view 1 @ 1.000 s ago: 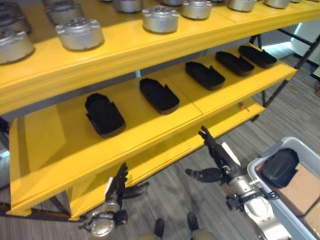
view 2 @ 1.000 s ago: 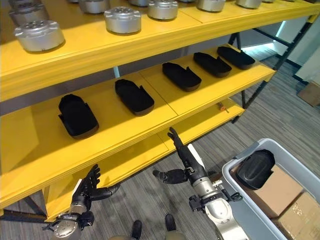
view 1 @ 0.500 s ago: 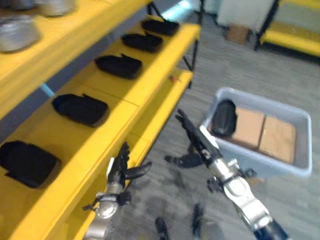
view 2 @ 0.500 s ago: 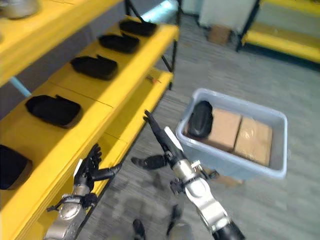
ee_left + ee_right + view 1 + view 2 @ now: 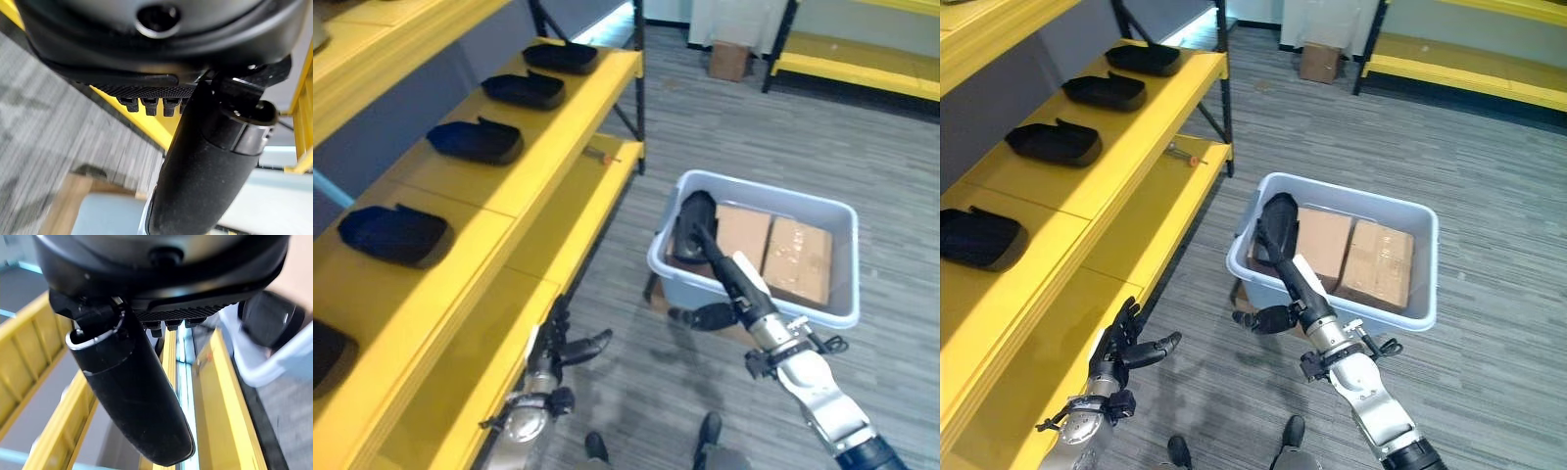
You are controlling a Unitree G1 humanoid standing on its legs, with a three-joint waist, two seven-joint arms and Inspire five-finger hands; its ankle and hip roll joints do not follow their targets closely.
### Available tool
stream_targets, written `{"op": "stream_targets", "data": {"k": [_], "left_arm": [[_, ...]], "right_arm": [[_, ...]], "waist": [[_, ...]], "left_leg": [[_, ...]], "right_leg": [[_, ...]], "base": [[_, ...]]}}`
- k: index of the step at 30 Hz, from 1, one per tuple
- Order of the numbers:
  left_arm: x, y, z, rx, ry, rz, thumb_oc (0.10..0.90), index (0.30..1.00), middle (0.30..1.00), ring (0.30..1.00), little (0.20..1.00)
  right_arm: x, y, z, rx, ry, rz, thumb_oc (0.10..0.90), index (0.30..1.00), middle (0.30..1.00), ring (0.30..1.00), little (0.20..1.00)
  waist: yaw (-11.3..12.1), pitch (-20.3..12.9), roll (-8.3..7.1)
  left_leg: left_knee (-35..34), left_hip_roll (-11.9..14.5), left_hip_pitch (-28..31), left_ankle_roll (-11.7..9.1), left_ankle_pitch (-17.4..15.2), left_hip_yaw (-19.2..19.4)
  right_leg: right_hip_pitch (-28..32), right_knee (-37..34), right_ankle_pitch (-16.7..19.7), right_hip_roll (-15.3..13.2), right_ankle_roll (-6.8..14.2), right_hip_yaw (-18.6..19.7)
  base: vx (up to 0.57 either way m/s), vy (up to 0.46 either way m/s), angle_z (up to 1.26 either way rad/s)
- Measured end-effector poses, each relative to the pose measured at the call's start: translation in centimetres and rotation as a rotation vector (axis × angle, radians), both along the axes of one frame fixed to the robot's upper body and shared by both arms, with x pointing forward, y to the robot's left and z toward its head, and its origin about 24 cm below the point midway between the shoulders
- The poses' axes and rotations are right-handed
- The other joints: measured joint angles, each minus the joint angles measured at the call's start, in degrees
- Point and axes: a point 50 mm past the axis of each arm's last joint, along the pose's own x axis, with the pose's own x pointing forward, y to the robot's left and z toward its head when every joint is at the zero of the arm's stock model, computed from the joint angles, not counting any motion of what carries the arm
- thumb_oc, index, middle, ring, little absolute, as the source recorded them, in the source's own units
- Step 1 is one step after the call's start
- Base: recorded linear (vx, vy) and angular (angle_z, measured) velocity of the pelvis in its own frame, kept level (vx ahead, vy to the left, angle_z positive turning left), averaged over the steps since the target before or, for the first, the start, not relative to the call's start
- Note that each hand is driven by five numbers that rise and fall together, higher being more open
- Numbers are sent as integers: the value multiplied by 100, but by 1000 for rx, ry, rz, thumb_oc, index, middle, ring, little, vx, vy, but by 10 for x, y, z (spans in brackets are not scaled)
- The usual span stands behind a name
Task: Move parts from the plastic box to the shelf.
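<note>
Turned from the shelf, back to the box

My view has swung from the yellow metal shelf (image 5: 509, 166) to the grey plastic box (image 5: 1410, 318); my right hand (image 5: 1298, 284), fingers straight, is held out well above the box; left hand (image 5: 1121, 348) relaxed.

Your right hand (image 5: 736, 286) reaches with straight fingers over the near rim of the plastic box (image 5: 759, 304), fingertips well away from the black part (image 5: 692, 223) inside. Your left hand (image 5: 553, 351) hangs open beside the yellow shelf (image 5: 499, 176).
</note>
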Motion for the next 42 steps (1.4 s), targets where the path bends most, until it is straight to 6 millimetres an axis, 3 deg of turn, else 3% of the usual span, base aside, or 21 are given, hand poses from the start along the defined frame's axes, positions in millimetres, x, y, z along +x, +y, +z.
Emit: {"op": "stream_targets", "data": {"k": [5, 6, 8, 9, 10, 11, 12, 13, 15, 17, 18, 21, 22, 24, 26, 28, 37, 41, 42], "left_arm": [[7, 2, 6, 5, -25, -1, 900, 1000, 1000, 1000, 1000], [3, 6, 4, 17, -12, 8, 900, 1000, 1000, 1000, 1000], [-5, 10, -2, 24, 17, 15, 900, 1000, 1000, 1000, 1000], [-8, 10, -4, 25, 27, 15, 900, 1000, 1000, 1000, 1000], [-9, 8, -5, 21, 30, 11, 900, 1000, 1000, 1000, 1000], [-9, 7, -6, 18, 33, 0, 900, 1000, 1000, 1000, 1000], [-10, 4, -7, 16, 37, -11, 900, 1000, 1000, 1000, 1000], [-9, 3, -6, 14, 34, -27, 900, 1000, 1000, 1000, 1000], [-8, 0, -6, 12, 32, -41, 900, 1000, 1000, 1000, 1000], [-11, 0, -12, 13, 58, -39, 900, 1000, 1000, 1000, 1000], [-13, -1, -15, 9, 73, -39, 900, 1000, 1000, 1000, 1000], [-17, -4, -19, -8, 89, -47, 900, 1000, 1000, 1000, 1000], [-15, -5, -17, -8, 78, -57, 900, 1000, 1000, 1000, 1000], [-8, 1, -10, 4, 47, -44, 900, 1000, 1000, 1000, 1000], [3, 7, 1, 33, 1, -46, 900, 1000, 1000, 1000, 1000], [11, 7, 10, 42, -36, -57, 900, 1000, 1000, 1000, 1000], [11, 10, 14, 56, -53, -46, 900, 1000, 1000, 1000, 1000], [16, 9, 18, 56, -71, -49, 900, 1000, 1000, 1000, 1000], [20, 8, 21, 58, -87, -46, 900, 1000, 1000, 1000, 1000]], "right_arm": [[-1, 2, -1, 8, 4, 4, 900, 1000, 1000, 1000, 1000], [-3, 3, -3, 7, 13, 11, 900, 1000, 1000, 1000, 1000], [-7, 1, -8, 4, 32, 5, 900, 1000, 1000, 1000, 1000], [-9, 0, -10, 4, 41, -2, 900, 1000, 1000, 1000, 1000], [-12, -4, -12, 7, 46, -15, 900, 1000, 1000, 1000, 1000], [-14, -6, -13, 4, 54, -24, 900, 1000, 1000, 1000, 1000], [-15, -8, -15, -1, 62, -29, 900, 1000, 1000, 1000, 1000], [-18, -11, -17, 0, 71, -39, 900, 1000, 1000, 1000, 1000], [-21, -13, -23, 10, 92, -56, 900, 1000, 1000, 1000, 1000], [-22, -12, -26, 13, 106, -58, 900, 1000, 1000, 1000, 1000], [-24, -15, -28, 9, 115, -64, 900, 1000, 1000, 1000, 1000], [-28, -27, -29, 9, 111, -107, 900, 1000, 1000, 1000, 1000], [-31, -34, -30, 11, 118, -146, 900, 1000, 1000, 1000, 1000], [-38, -37, -38, 15, 152, -166, 900, 1000, 1000, 1000, 1000], [-42, -25, -45, 39, 183, -126, 900, 1000, 1000, 1000, 1000], [-43, -22, -47, 40, 197, -112, 900, 1000, 1000, 1000, 1000], [-33, -25, -37, 25, 150, -114, 900, 1000, 1000, 1000, 1000], [-22, -35, -21, -75, 67, -133, 900, 1000, 1000, 1000, 1000], [-12, -36, -8, -121, 1, -139, 900, 1000, 1000, 1000, 1000]], "waist": [[93, -45, 34], [183, -72, -44], [266, -90, -86], [322, -92, -143], [331, -70, -216], [343, -75, -235], [324, -51, -293], [310, -78, -239], [335, -70, -270], [462, -29, -291], [371, -10, -235], [290, -7, 63], [80, 22, 182], [-66, 27, -14], [-115, 47, -109], [-139, 61, -135], [-129, 71, -231], [-133, 68, -233], [-128, 69, -235]], "left_leg": [[563, 312, -213, -18, -14, -142], [1389, 441, -592, -135, 69, -512], [2062, 482, -907, -506, 493, -1180], [2350, 469, -1130, -539, 651, -1404], [2446, 407, -1295, -536, 449, -1466], [2144, 192, -1316, -411, 280, -1457], [1888, 148, -1392, -397, 220, -1399], [1438, 101, -1392, -368, 149, -1366], [92, 73, -1284, -392, 167, -1351], [-350, 98, -1287, -407, 274, -1648], [-367, 71, -1263, -438, 317, -1652], [-358, -48, -803, -264, 328, -1353], [-388, -99, -699, -239, 521, -1190], [-366, -493, -552, -7, 364, -752], [-364, -875, -403, 239, 136, -208], [-363, -969, -432, 295, 98, -117], [-366, -898, -524, 240, 26, 126], [-363, -857, -769, 221, 68, 164], [-362, -847, -944, 225, 112, 166]], "right_leg": [[-327, 524, -384, 177, -264, 204], [-533, 838, -592, 180, -391, 386], [-464, 861, -666, 266, -485, 548], [-436, 789, -662, 248, -580, 630], [-430, 692, -652, 248, -619, 630], [-420, 584, -578, 220, -674, 649], [-424, 512, -573, 263, -671, 684], [-398, 430, -572, 323, -672, 698], [-410, 325, -487, 461, -609, 860], [-380, 199, -396, 610, -743, 1095], [-305, 93, -312, 708, -608, 1264], [-120, -184, -211, 804, -527, 1469], [-55, -246, -155, 792, -403, 1552], [-87, -311, -30, 384, -146, 1829], [-195, -396, 100, -4, 105, 2208], [-286, -396, 126, -76, 166, 2322], [-527, -400, 105, 13, 198, 2536], [-801, -398, 176, 61, 181, 2596], [-975, -397, 212, 71, 165, 2600]], "base": [[121, -228, -24], [130, -203, -48], [126, -82, -41], [105, 23, -22], [90, 75, -18], [214, 198, -10], [166, 175, -4], [181, 191, 2], [85, 88, -20], [182, 187, -76], [213, 270, -84], [165, 246, -91], [154, 241, -76], [125, 298, -83], [76, 253, -94], [31, 93, -33], [28, 18, -16], [-44, -21, -8], [-62, -39, 0]]}}
